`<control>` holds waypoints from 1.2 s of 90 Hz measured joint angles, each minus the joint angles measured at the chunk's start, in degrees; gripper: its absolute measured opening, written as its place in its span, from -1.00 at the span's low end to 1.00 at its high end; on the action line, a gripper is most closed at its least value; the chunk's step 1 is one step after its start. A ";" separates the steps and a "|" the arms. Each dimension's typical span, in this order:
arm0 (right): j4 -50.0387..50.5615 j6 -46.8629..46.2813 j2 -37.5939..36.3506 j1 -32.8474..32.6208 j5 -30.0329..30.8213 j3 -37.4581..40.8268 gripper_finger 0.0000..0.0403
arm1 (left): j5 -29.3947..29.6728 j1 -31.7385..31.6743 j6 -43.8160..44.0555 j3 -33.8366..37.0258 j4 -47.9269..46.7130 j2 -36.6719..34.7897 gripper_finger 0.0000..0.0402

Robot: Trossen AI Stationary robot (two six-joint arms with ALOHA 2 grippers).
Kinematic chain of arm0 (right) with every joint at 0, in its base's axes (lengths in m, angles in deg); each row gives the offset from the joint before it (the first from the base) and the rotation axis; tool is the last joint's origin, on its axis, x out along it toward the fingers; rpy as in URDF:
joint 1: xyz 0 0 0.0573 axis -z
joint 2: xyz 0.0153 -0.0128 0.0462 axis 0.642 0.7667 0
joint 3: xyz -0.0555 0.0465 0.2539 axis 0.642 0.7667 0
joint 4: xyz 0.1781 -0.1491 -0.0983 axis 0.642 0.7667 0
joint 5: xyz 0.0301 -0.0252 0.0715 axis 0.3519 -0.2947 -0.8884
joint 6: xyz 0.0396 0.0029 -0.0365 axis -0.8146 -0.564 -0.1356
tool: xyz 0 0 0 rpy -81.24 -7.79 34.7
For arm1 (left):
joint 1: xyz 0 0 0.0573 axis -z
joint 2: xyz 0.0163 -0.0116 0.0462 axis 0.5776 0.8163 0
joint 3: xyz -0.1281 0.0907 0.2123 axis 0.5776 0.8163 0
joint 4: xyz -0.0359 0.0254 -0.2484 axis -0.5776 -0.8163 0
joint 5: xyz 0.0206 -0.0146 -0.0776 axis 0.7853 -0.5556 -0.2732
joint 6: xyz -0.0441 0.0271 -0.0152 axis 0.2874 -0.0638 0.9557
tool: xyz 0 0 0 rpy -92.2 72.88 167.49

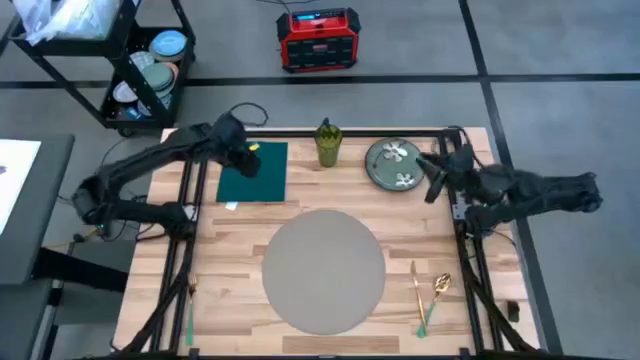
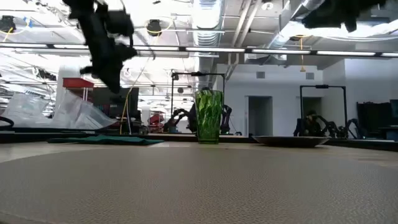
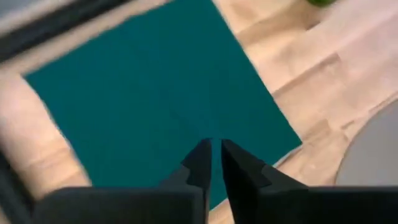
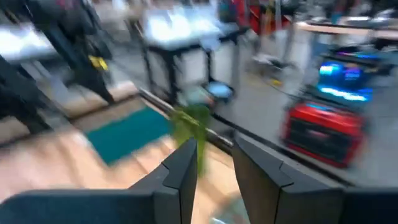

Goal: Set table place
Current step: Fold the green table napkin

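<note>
I have the left gripper [image 3: 214, 155] hanging above the green napkin [image 1: 252, 172] at the table's [image 1: 230, 260] far left, its fingers pinched almost together on nothing. The right gripper [image 4: 214, 152] sits raised over the far right, beside the floral plate [image 1: 393, 162], fingers slightly parted and empty. The grey placemat [image 1: 323, 269] lies bare in the near middle, with open wood all round it. The green glass [image 1: 328, 144] stands at the far edge between napkin and plate. Cutlery [image 1: 430, 292] lies near right of the mat. Black frame rails [image 1: 188, 215] run along both sides. I can read no writing on anything.
</note>
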 joint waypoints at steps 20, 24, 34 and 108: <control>19.10 -8.40 11.85 6.78 2.58 -15.84 -0.35 | -6.42 -13.81 -2.18 1.86 2.83 0.02 -0.34; 20.45 -10.12 12.84 8.10 2.56 -16.49 -0.30 | -6.85 -15.83 -2.54 1.87 3.90 0.02 -0.26; 22.23 -10.77 14.52 11.00 2.41 -16.55 -0.16 | -8.62 -19.38 -2.26 1.87 7.85 1.19 -0.11; 28.34 -9.32 15.14 17.47 2.41 -16.55 -0.04 | -6.68 -23.32 0.77 1.80 20.74 19.10 -0.02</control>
